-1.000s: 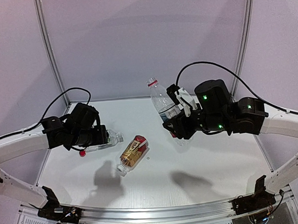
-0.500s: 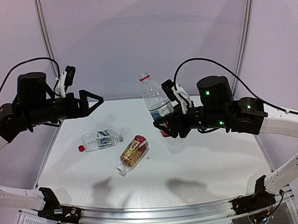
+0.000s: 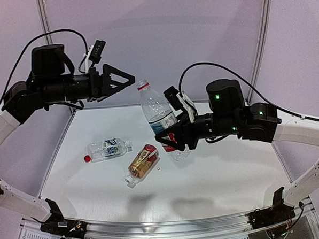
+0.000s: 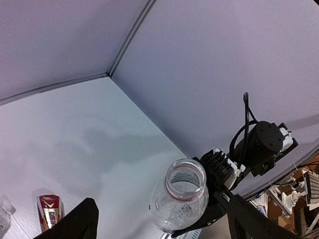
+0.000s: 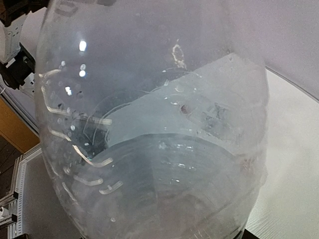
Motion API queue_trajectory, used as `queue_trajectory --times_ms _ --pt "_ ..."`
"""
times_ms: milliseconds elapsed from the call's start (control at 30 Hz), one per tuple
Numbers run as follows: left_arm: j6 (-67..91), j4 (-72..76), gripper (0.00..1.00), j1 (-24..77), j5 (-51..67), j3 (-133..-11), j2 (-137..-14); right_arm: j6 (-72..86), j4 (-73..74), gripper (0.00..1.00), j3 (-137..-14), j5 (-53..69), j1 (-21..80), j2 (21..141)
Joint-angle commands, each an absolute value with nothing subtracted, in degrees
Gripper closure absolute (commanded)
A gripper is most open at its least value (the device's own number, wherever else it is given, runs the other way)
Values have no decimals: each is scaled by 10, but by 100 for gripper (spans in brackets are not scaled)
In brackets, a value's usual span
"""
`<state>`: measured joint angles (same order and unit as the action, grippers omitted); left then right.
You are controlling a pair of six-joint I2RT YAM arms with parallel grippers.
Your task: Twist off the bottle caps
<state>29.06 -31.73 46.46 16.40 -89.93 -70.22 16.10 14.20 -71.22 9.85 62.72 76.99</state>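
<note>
At least one of the caps [image 3: 87, 158] is judged removed: the blue-labelled clear bottle [image 3: 153, 106] is clamped aloft by the right gripper [image 3: 170, 139], neck offered to the spread-open left gripper [image 3: 130, 79], while the uncapped clear bottle [image 3: 108, 149] and amber bottle [image 3: 143, 161] are left lying on the table [image 3: 221, 170].

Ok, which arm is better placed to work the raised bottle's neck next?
Left. The left end effector, open, sits near the bottle's neck, pointing at it; the right end effector is clamped on its body.

The clear bottle [image 3: 155, 111] was glossy, transparent plastic with moulded ribs. The table [image 3: 221, 175] looked matt white. The amber bottle [image 3: 142, 162] carried a shiny red-gold label. The front rail [image 3: 165, 229] looked metallic.
</note>
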Motion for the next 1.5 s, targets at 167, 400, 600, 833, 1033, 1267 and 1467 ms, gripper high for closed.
queue_trajectory --times_ms 167,400,600,833,1033,1267,1467 --pt "313 -306 23 486 209 -955 -769 174 136 45 -730 132 627 783" --pt "316 -307 36 487 221 -948 -775 174 136 45 -734 134 627 787" --pt "325 -302 46 488 225 -953 -785 174 136 45 -735 135 626 790" --pt "332 -308 83 488 235 -962 -797 175 136 42 -740 133 627 797" --pt "333 -311 92 487 227 -963 -798 184 144 1 -744 105 627 797" --pt "323 -332 93 480 198 -964 -787 188 150 1 -737 94 626 792" --pt "307 -367 94 465 164 -964 -771 191 151 1 -734 52 626 776"
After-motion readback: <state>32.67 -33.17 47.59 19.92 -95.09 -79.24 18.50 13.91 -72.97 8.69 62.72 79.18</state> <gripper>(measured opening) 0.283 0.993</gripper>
